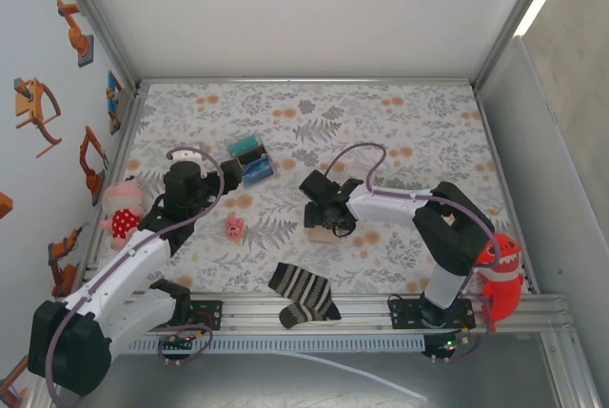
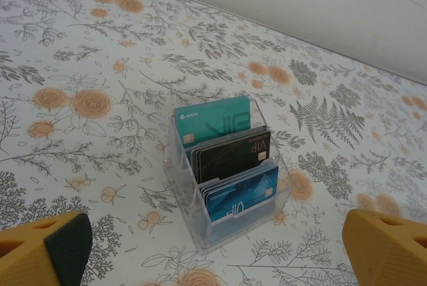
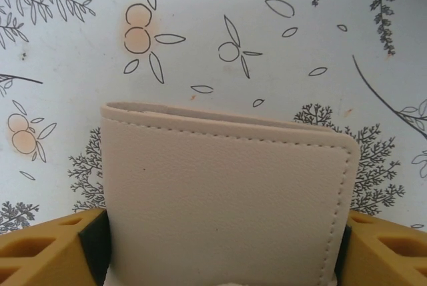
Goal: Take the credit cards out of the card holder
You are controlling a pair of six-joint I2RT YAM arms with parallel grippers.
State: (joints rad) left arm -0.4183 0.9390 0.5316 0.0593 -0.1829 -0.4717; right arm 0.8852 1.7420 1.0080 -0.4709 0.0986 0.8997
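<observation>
- My right pincer [image 3: 220, 253] closes on the tan card holder [image 3: 227, 193] from both sides.
- My left pincer [image 2: 217, 249] gapes empty, left of it.
- Floral cloth [image 1: 400, 123] lies beneath it, with white walls [image 1: 285, 9] around.

Pictured: my left arm [image 1: 124, 270] and right arm [image 1: 390, 204], white shells between black joints, with thin lilac cables [image 1: 366, 145] looping alongside. Black bases [image 1: 423, 313] carry them. My fingers [image 2: 390, 249] are orange blocks with moulded hollows, faced with black pads [image 2: 70, 243].
</observation>
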